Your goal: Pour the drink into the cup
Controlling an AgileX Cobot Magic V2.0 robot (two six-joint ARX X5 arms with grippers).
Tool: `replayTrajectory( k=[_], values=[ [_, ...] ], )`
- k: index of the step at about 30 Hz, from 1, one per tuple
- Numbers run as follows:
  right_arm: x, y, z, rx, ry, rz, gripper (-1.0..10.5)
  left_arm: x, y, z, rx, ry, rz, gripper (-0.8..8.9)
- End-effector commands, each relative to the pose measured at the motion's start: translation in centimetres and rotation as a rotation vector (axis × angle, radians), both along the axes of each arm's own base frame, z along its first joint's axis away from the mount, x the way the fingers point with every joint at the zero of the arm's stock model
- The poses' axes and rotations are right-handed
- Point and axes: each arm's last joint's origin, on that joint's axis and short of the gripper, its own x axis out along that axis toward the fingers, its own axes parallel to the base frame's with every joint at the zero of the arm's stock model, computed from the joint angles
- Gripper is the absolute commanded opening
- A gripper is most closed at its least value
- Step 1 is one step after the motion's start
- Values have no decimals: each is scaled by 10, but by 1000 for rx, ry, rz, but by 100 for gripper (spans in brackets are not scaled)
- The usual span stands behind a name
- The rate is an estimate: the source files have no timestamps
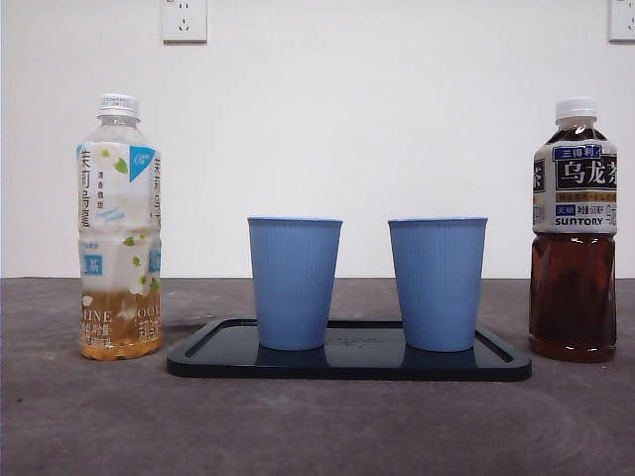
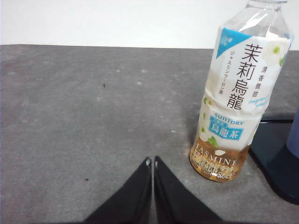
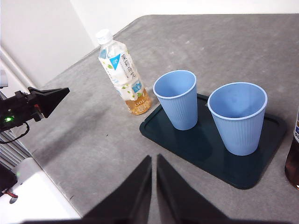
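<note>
Two blue ribbed cups (image 1: 294, 282) (image 1: 438, 283) stand upright and empty on a dark tray (image 1: 347, 361). A jasmine tea bottle (image 1: 119, 230) with a white cap and little drink left stands left of the tray. A dark oolong tea bottle (image 1: 573, 233), capped, stands to the right. My left gripper (image 2: 151, 162) is shut and empty, low over the table, near the jasmine bottle (image 2: 238, 93). My right gripper (image 3: 153, 159) is shut and empty, raised above the table's front, looking down on the cups (image 3: 176, 99) (image 3: 239, 116) and the tray (image 3: 205, 149).
The grey table (image 1: 99, 416) stretches around the tray. A white wall with outlets (image 1: 185, 20) stands behind. The left arm's shut jaws (image 3: 46, 100) show at the table's side in the right wrist view. The oolong bottle's edge (image 3: 294, 158) also shows there.
</note>
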Motion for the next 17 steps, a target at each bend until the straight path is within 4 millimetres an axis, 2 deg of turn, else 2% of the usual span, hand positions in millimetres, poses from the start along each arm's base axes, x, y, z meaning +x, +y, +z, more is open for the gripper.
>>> replayTrajectory(
  k=[1, 8, 14, 17],
  values=[
    [0, 0, 4, -2, -30, 10, 15, 1, 0, -7, 14, 23, -1, 6],
    [0, 0, 4, -1, -31, 9, 15, 1, 0, -7, 14, 23, -1, 6],
    [3, -8, 0, -38, -55, -152, 15, 1, 0, -7, 14, 23, -1, 6],
    [8, -18, -11, -167, -113, -357, 15, 1, 0, -7, 14, 23, -1, 6]
  ],
)
